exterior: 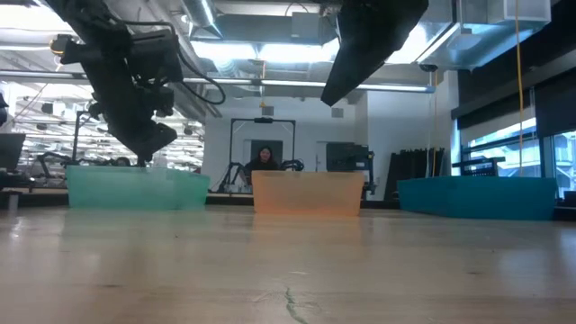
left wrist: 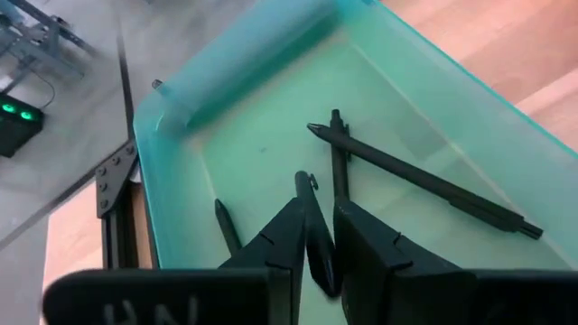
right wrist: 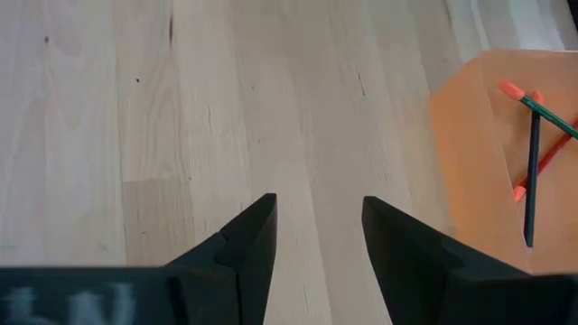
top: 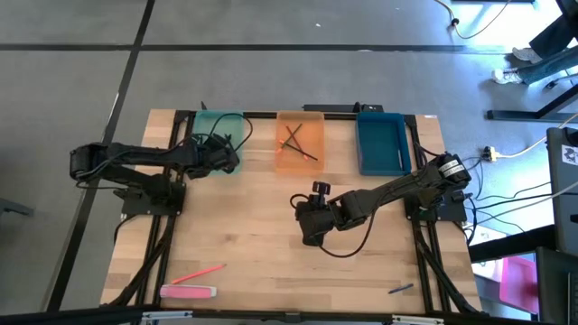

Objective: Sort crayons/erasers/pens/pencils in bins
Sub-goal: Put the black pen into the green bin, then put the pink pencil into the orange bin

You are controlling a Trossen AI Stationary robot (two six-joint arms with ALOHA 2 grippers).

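Observation:
My left gripper [left wrist: 321, 248] reaches slanting down into the teal-green bin [top: 217, 126], at the table's far left. Its fingers stand slightly apart, with a black pen [left wrist: 316, 226] between them. Other black pens [left wrist: 424, 181] lie on the bin's floor. The orange bin [top: 300, 158] holds crossed pencils [right wrist: 533, 171]. The blue bin [top: 381, 144] stands to its right. My right gripper [right wrist: 321, 235] hangs open over bare wood at mid-table [top: 312, 236], nothing between its fingers. A pink pencil [top: 197, 273] and the pink eraser [top: 188, 292] lie near the front left edge. My left gripper has the pen's shaft [left wrist: 313, 212] between its two fingers, which come slanting down from the table's near-left and lie along the pen. The pen's lower end is down by the bin's floor. Whether either finger touches the pen I cannot tell.
A short dark blue stick [top: 401, 289] lies near the table's front right. The wide middle of the wooden table [top: 244, 226] lies between the bins and these loose things. In the low view a person [exterior: 264, 157] sits far behind the orange bin.

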